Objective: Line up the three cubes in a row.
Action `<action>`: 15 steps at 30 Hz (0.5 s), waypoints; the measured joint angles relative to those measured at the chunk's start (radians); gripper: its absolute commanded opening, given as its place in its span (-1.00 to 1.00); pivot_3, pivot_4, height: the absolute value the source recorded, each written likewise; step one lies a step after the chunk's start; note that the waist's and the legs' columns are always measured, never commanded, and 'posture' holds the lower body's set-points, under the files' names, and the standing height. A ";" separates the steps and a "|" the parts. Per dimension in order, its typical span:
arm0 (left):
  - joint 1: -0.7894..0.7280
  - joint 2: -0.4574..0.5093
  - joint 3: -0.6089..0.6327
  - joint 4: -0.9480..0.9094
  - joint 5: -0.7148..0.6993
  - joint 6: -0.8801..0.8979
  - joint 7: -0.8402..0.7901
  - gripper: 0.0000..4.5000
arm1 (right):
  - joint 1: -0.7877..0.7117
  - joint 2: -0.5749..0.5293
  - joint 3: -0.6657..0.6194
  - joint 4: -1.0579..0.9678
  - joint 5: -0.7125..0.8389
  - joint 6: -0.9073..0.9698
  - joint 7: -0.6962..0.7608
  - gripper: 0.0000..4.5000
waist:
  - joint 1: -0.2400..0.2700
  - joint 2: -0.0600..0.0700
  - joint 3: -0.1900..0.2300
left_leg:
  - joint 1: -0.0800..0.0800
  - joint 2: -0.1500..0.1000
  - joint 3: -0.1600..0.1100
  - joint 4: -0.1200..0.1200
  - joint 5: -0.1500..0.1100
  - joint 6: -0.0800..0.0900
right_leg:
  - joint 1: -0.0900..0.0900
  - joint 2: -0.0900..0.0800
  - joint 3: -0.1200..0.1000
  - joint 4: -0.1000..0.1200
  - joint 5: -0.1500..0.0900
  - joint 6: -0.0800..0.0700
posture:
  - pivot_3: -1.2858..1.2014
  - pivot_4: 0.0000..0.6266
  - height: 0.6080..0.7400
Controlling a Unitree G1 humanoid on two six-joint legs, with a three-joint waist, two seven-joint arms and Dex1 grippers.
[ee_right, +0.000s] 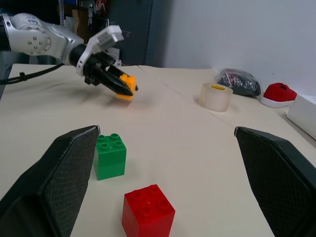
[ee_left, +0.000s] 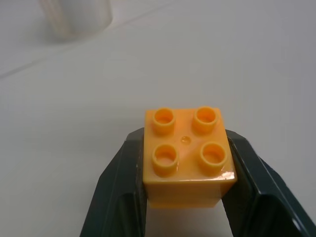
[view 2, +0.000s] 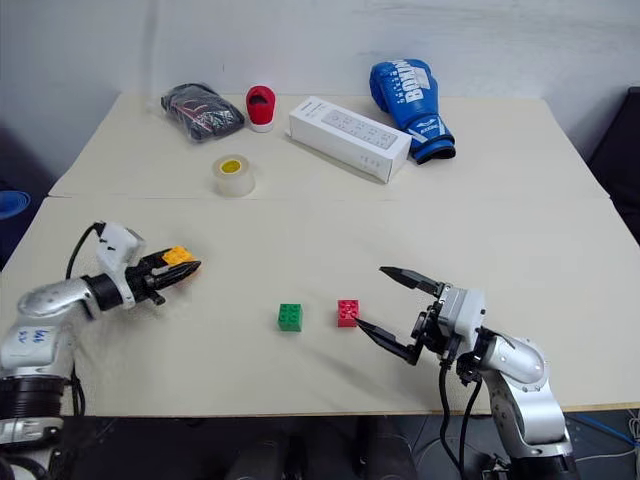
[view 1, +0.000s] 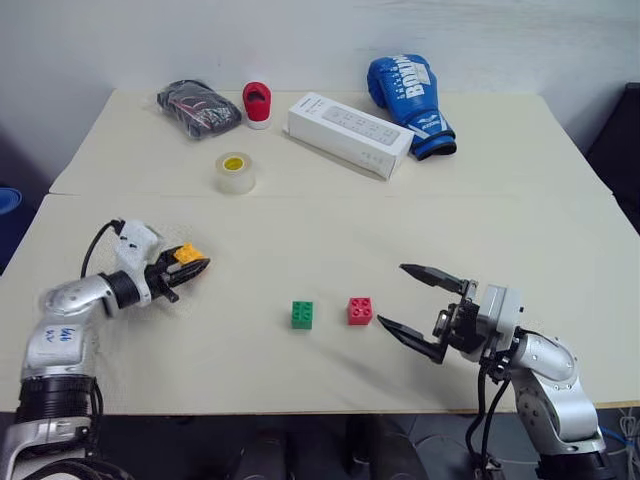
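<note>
- Left wrist view: left gripper [ee_left: 185,197] clamped on the orange block [ee_left: 187,155], studs up, one finger [ee_left: 123,187] on each side.
- Block is lifted off the table [view 1: 300,210], over its left side.
- Right gripper [view 1: 415,300] spread wide, holding nothing, near the front edge.
- Red block [view 1: 360,311] sits just beside the right fingertips, green block [view 1: 302,314] near it on its left; both on the table by the front edge, apart.
- Tape roll [view 1: 236,172] further back.
</note>
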 measured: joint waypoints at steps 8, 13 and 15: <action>-0.104 0.050 -0.154 0.062 -0.019 -0.302 -0.481 -0.32 | 0.041 -0.073 -0.055 -0.021 0.034 0.010 0.036 1.00 | -0.003 0.001 0.000 | 0.000 0.000 0.001 0.001 0.000 0.000 | 0.000 0.001 0.000 0.000 0.000 0.000 | 0.03 -0.52 1.00; -0.187 0.016 -0.280 0.245 0.062 -0.519 -0.575 -0.32 | 0.042 -0.095 -0.077 -0.023 0.042 0.010 0.049 1.00 | 0.002 0.001 0.001 | -0.001 0.000 0.001 0.002 0.000 0.000 | 0.000 0.003 -0.001 0.000 0.000 -0.001 | 0.03 -0.52 1.00; -0.224 -0.014 -0.312 0.296 0.069 -0.554 -0.575 -0.32 | 0.048 -0.095 -0.074 -0.031 0.041 0.010 0.047 1.00 | 0.007 0.001 0.001 | -0.001 -0.001 0.000 0.003 0.000 0.002 | 0.000 0.001 -0.001 0.000 0.000 0.000 | 0.03 -0.52 1.00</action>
